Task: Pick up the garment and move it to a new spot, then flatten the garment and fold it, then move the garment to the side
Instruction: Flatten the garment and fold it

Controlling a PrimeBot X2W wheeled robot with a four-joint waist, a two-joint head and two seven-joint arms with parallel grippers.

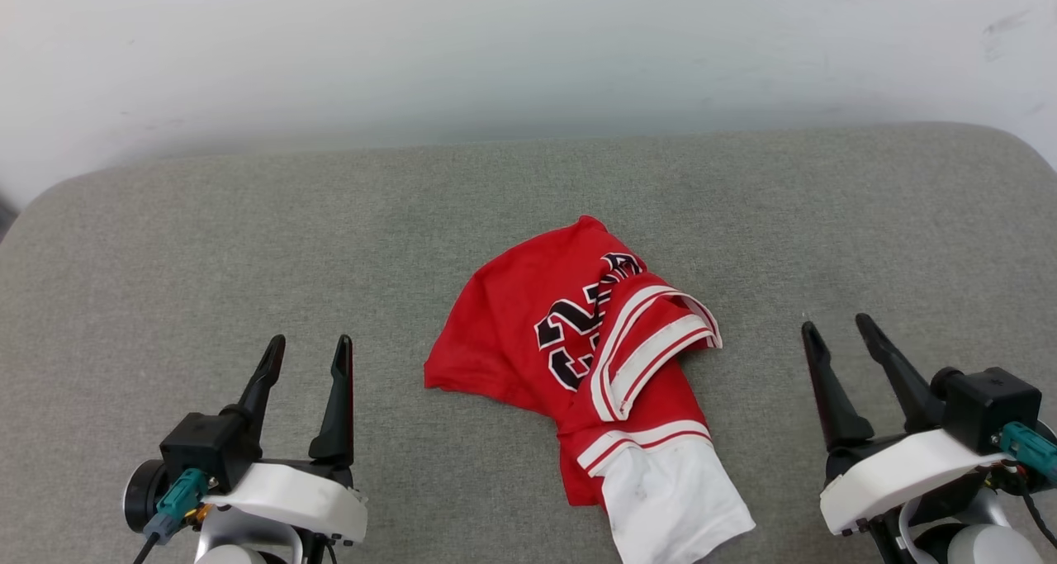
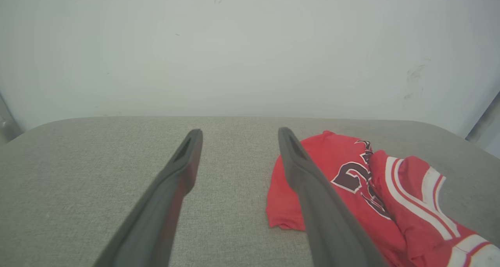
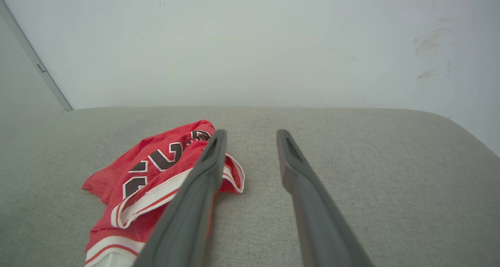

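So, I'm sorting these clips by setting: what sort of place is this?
Probably an indoor test setup rather than a lived-in room. A grey, fabric-covered padded surface with rounded corners stands against a bare, scuffed white wall, and a crumpled red garment lies on it.

The soft red cloth shirt [image 1: 528, 316] with white sleeve ends lies crumpled on grey fabric; black letters show (partly hidden).
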